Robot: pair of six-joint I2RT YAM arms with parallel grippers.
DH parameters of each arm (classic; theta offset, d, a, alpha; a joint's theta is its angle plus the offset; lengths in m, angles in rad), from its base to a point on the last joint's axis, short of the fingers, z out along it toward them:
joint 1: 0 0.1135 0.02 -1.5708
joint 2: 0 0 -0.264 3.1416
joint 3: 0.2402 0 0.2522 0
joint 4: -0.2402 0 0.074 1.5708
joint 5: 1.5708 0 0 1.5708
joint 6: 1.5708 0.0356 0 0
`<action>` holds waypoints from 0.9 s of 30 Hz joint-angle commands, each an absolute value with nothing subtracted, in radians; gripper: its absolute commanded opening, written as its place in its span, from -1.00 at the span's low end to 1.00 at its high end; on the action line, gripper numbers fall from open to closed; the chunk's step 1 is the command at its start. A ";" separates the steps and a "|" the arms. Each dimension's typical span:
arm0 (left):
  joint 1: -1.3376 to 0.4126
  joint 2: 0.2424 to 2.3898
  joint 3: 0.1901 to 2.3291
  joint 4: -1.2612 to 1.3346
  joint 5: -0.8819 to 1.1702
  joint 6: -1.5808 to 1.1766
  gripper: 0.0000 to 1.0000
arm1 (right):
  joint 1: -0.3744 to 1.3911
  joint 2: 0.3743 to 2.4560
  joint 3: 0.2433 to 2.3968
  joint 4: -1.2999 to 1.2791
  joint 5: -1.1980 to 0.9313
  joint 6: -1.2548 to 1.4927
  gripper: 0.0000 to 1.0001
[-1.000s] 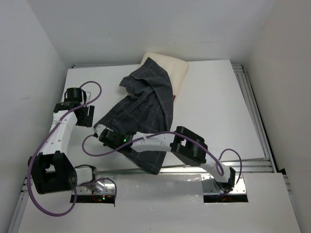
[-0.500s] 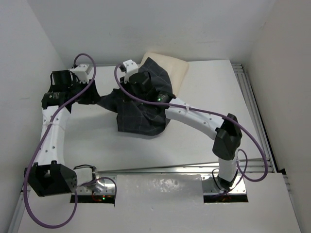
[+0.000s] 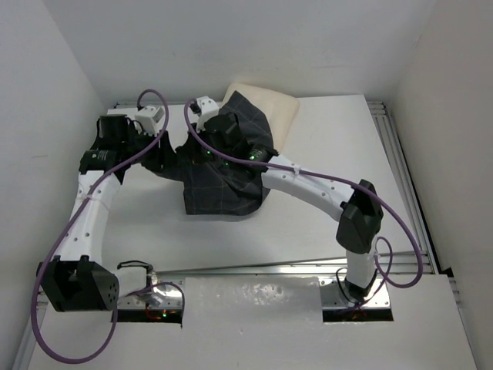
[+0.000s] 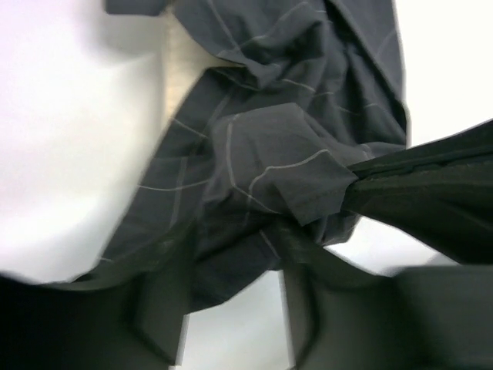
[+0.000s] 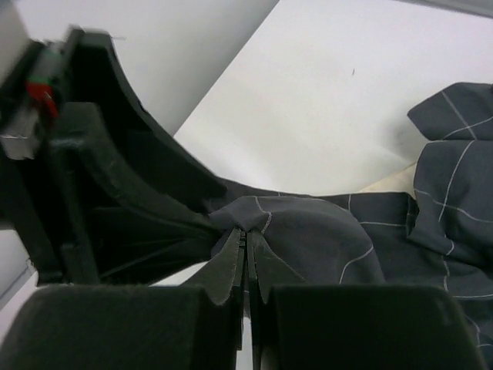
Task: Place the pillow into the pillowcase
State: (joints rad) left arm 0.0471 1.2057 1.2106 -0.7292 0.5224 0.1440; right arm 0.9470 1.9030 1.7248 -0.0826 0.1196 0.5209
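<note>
The cream pillow (image 3: 283, 110) lies at the back of the table, mostly covered by the dark checked pillowcase (image 3: 227, 181). The pillowcase hangs bunched from my right gripper, down over the pillow's front. My right gripper (image 3: 197, 152) is shut on a fold of the pillowcase (image 5: 308, 231), its fingertips (image 5: 246, 239) pinched together on the cloth. My left gripper (image 3: 166, 149) is just left of it, jaws apart (image 4: 231, 247), with the hem of the pillowcase (image 4: 262, 154) lying across its fingertips. The right gripper's dark finger (image 4: 431, 181) reaches in from the right.
White walls stand close on the left (image 3: 46, 116) and at the back. A metal rail (image 3: 400, 177) runs along the table's right edge. The right arm's elbow (image 3: 360, 216) rises over the table's right half. A strip of pillow (image 5: 385, 181) shows beyond the cloth.
My right arm swung from the front left to the back, carrying the pillowcase up and bunching it. My left gripper moved up and right, to the cloth beside the right gripper.
</note>
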 commanded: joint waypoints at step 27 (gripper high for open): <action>-0.077 1.117 1.115 -0.707 0.048 0.541 -0.10 | 0.914 1.956 1.649 -0.152 -0.196 0.466 -1.00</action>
